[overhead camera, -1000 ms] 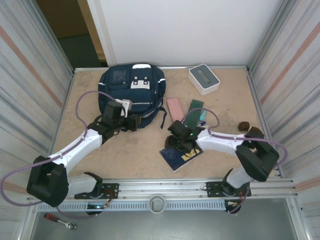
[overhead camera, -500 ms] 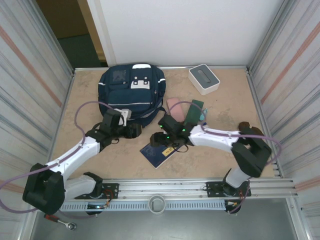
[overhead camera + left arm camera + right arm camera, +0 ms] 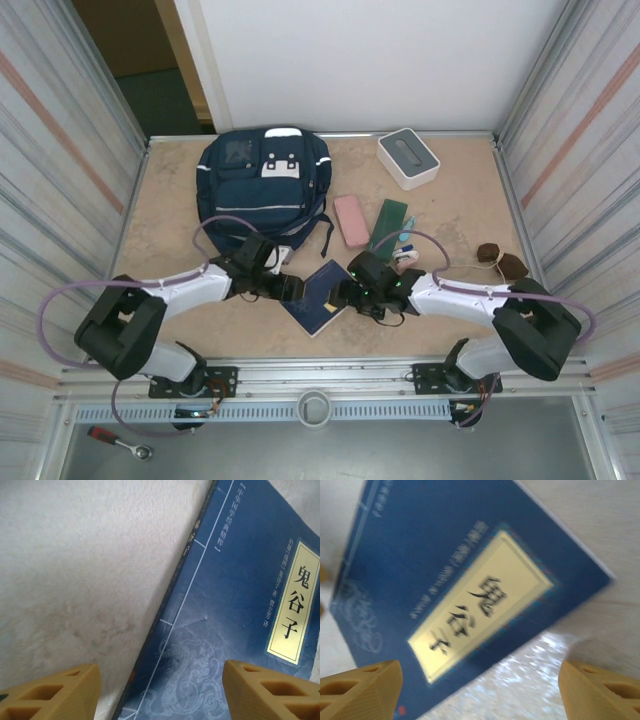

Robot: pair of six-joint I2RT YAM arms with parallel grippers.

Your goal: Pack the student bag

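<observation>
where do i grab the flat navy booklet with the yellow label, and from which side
Probably the spine edge, from the left. The flat navy booklet with the yellow label lies flat on the beige table, too thin and wide to pinch across; its spine sits between the fingers of the open left pincer, so a low tilted approach could lift it.

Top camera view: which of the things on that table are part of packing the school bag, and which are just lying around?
Part of the job:
- large navy-blue fabric backpack
- flat navy booklet with a yellow label
- probably also the flat pink case and the flat green piece

Lying about:
- white box
- small brown lumps
- red-handled wrench, off the table
</observation>
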